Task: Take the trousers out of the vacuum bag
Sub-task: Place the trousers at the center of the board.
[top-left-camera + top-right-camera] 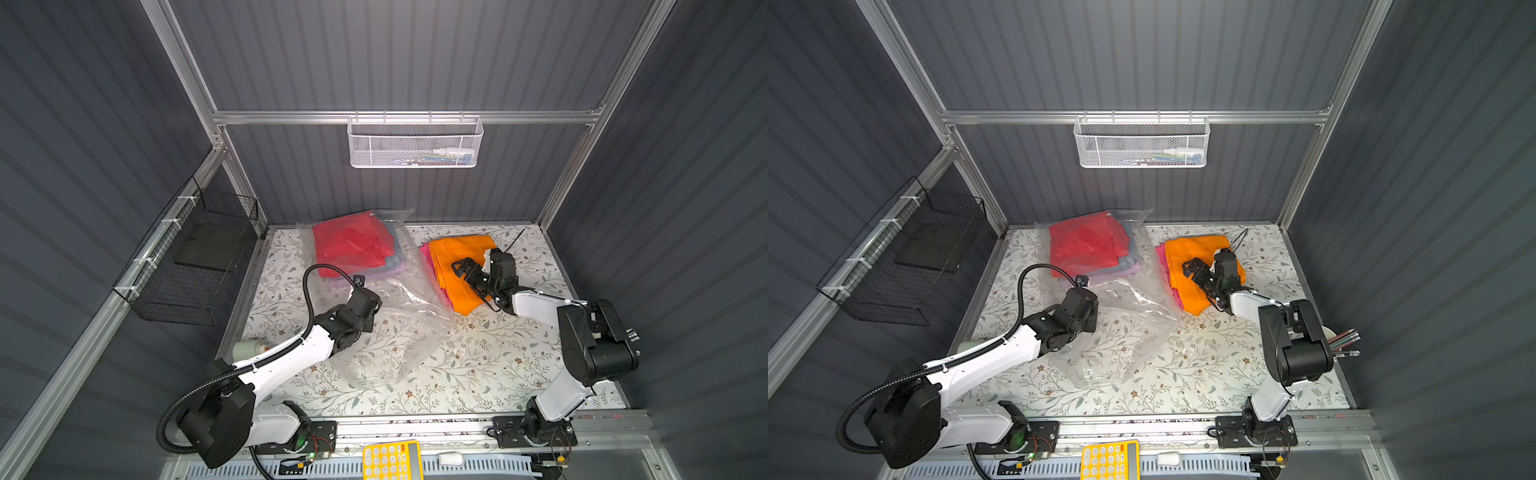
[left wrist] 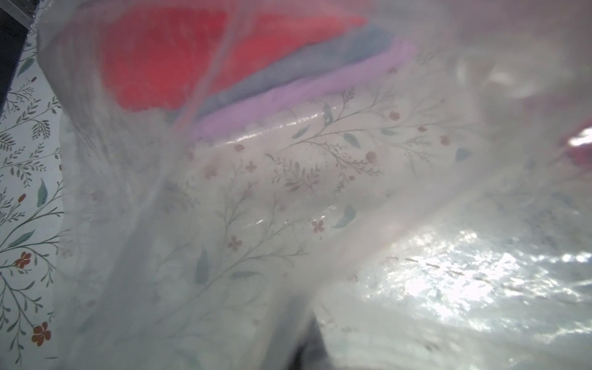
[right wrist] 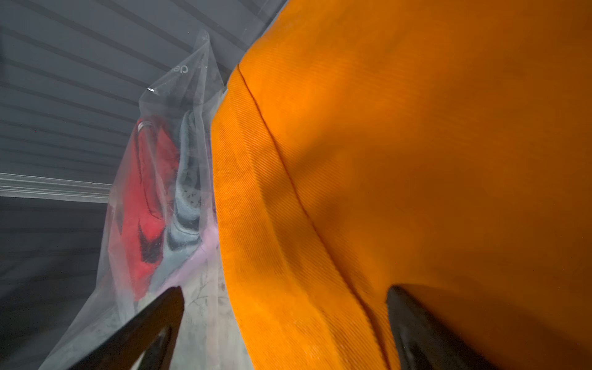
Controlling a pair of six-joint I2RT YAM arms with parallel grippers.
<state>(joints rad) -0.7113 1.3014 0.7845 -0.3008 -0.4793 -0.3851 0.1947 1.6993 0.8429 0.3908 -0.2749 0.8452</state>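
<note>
Now the red trousers (image 1: pixel 349 245) lie at the bag's (image 1: pixel 407 324) far end; right hand (image 1: pixel 460 266), wide open and empty, hovers beside it; left hand (image 1: pixel 359 326), shut, apparently pinches its near edge.

both top views look steeply down from high above the near edge of the table (image 1: pixel 457 374), facing the back wall (image 1: pixel 415 62), far enough off to take in the whole table, both side walls and the white basket (image 1: pixel 415 141). they share nearly the whole scene, shifted slightly sideways. the left wrist camera sits right against the bag (image 2: pixel 416 256), looking through its plastic toward the red trousers (image 2: pixel 153 64). the right wrist camera looks low and very close along the orange trousers (image 3: pixel 416 160), with the bag and back wall beyond; its 2 fingers (image 3: pixel 128 336) edge the frame.
</note>
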